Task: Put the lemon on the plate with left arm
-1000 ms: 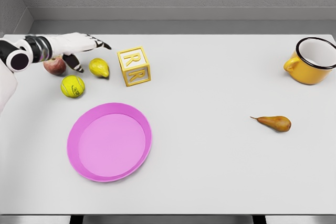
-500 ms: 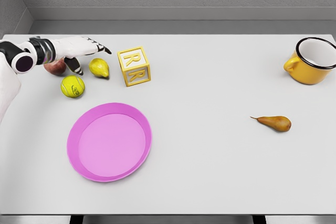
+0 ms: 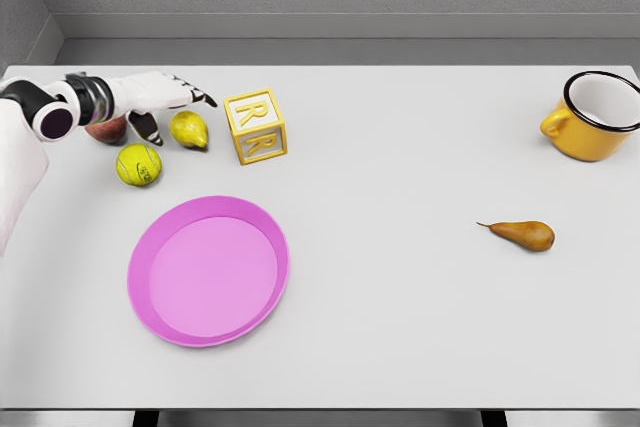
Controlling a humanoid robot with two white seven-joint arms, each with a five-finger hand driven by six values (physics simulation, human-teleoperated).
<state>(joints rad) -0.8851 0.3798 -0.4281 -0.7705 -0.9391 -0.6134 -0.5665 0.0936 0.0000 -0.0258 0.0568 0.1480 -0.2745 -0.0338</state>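
Currently, head view only. Left arm enters from the left edge, forearm lying across the far-left part of the white tabletop (image 3: 400, 327). Left robot hand (image 3: 160, 99) is stretched out flat, fingers (image 3: 196, 93) extended and loosely spread toward the right, thumb (image 3: 148, 128) angled down; it holds nothing.

Lemon (image 3: 188, 129): yellow, resting on the tabletop just below the fingers and just right of the thumb. Contact between thumb and lemon cannot be told from this view; the fingers pass above and behind it.

Reddish apple (image 3: 106, 128): partly hidden under the wrist, to the left of the thumb. Only its lower part shows.

Tennis ball (image 3: 138, 164): yellow-green, nearer the camera than the robot hand, below the apple and down-left of the lemon, apart from both.

Letter block (image 3: 256, 126): yellow and white, letter R on the visible faces, standing just right of the fingertips and beside the lemon, not touching it.

Pink plate (image 3: 258, 222): round, lying flat, well below the robot hand toward the camera and slightly right; nothing rests on it.

Far right of the robot hand, well apart: a brown pear (image 3: 524, 235) lying on its side with stem pointing left, and a yellow mug (image 3: 590, 114) with dark rim at the right edge, its handle facing left.

Right arm: not visible.
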